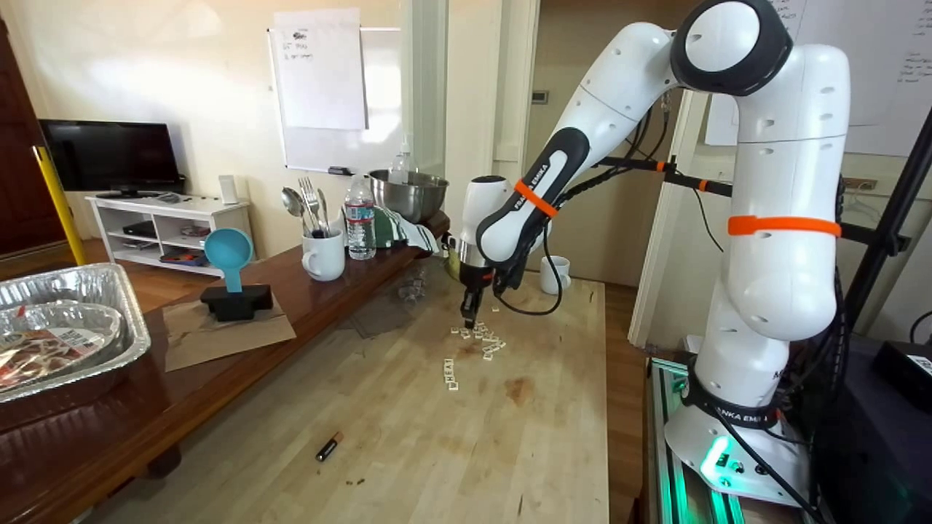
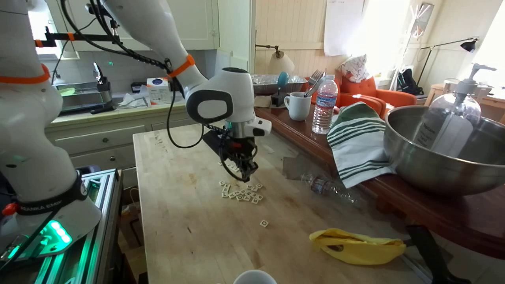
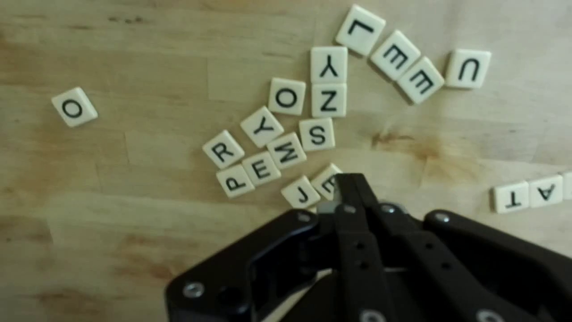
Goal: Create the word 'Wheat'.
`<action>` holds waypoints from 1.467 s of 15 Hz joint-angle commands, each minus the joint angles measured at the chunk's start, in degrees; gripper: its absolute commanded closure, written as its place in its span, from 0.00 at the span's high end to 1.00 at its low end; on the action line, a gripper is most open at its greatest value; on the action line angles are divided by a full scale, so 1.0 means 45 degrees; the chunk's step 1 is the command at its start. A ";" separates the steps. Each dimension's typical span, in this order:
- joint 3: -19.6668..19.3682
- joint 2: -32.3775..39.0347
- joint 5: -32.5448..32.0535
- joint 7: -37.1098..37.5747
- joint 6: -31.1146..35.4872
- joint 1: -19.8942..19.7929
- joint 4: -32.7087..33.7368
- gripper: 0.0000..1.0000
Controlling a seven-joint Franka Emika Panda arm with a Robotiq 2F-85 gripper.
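Arm [image 1: 615, 91] arched over wooden table [image 1: 408, 422], hand [image 1: 470, 325] pointing down above letter tiles [image 3: 286, 150], fully closed, holding nothing

Wrist view | tile row [image 3: 546, 191]: cut off | E tile [image 3: 325, 182]: partly hidden

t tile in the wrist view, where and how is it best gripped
Likely best from straight above, pinching the T tile by its upper and lower edges as the wrist view shows them. It lies flat, and the A tile sits against its right edge, leaving little room on that side. The shut tool would have to open and probably turn first.
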 commanded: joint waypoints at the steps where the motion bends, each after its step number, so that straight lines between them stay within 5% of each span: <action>1: 0.0530 -0.1459 0.0545 -0.0007 -0.0222 0.0200 -0.0399 0.00; 2: 0.0699 -0.1675 0.0863 -0.0083 -0.0406 0.0289 -0.0331 0.00; 3: 0.0815 -0.1853 0.1103 0.0111 -0.0747 0.0430 -0.0233 0.26; 5: 0.1041 -0.2070 0.1804 -0.0009 -0.1282 0.0701 -0.0114 0.33; 14: 0.1366 -0.2337 0.2413 -0.0147 -0.3413 0.1520 0.0090 0.99; 22: 0.1426 -0.2170 0.2270 -0.0004 -0.3067 0.1681 0.0141 1.00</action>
